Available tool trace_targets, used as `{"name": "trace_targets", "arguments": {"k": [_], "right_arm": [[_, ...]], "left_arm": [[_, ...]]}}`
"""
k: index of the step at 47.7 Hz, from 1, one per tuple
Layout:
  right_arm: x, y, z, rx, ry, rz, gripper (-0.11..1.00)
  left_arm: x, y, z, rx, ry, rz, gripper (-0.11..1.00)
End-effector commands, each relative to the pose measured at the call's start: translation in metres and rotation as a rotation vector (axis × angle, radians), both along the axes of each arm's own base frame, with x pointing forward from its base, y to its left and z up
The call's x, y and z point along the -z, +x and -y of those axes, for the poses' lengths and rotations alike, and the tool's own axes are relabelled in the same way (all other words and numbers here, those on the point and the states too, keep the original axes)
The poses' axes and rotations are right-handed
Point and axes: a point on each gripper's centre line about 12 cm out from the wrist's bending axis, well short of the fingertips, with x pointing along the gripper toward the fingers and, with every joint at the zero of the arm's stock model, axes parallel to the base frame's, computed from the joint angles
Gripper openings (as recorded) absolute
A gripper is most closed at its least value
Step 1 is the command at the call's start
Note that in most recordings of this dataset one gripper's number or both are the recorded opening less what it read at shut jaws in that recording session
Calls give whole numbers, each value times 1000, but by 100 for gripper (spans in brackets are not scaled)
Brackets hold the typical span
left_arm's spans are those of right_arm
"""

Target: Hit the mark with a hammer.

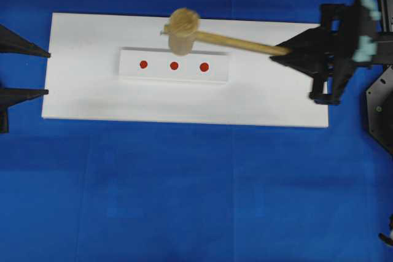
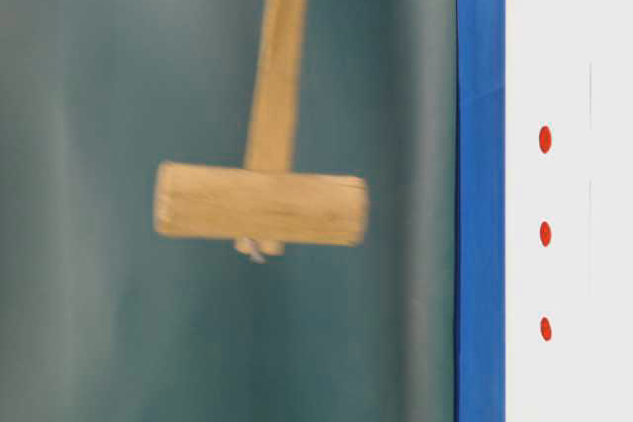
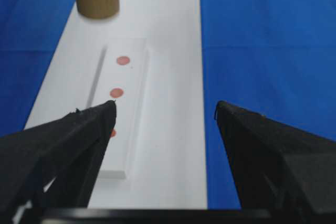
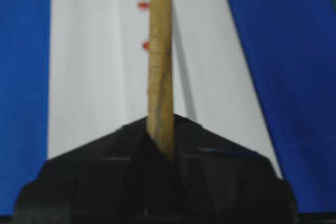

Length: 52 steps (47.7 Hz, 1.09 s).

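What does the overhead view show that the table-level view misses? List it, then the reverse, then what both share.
Only the overhead view shows the right gripper shut on the hammer, the open left gripper, and the whole white board. Only the table-level view shows the mallet head side-on, hanging clear of the board, against a green backdrop. Both show the hammer and three red marks.

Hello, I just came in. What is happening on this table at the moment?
The right claw is shut on the handle end of a wooden mallet and holds it raised above the white board. On that board lies a small white block with three red dots. From overhead the mallet head sits over the block's far edge, and the table-level view shows it clear of the surface. The left claw is open at the board's other end, holding nothing.
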Motion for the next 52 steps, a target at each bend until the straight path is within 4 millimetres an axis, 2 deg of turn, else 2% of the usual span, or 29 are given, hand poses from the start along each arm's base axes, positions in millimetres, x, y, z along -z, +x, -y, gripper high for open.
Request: {"name": "trace_targets", "arguments": {"k": [1,10,20,24,32,36,46,52], "right_arm": [[-11,-7,0,4,-17,48,2],[3,-13,-1,7,-14,15,2],[10,-14,-1,10,-11,-5,2],[26,-13,0,14,-1,-63,2],[85,-15,5,38,51,-294,2],[101,-10,4,30,79,-365,2],[90,-4,6,30,62,-327,2],[69,-4,6,33,46,-244,2]], "left_arm": [[-3,2,0,-2,-1,8,73],[-3,1,0,-2,0,9,73],[-4,1,0,-2,1,11,73],[-4,2,0,0,-1,11,73],[-4,2,0,-2,-1,12,73],[-5,1,0,0,-1,15,73],[-4,1,0,-2,1,12,73],[-4,1,0,-2,1,12,73]]}}
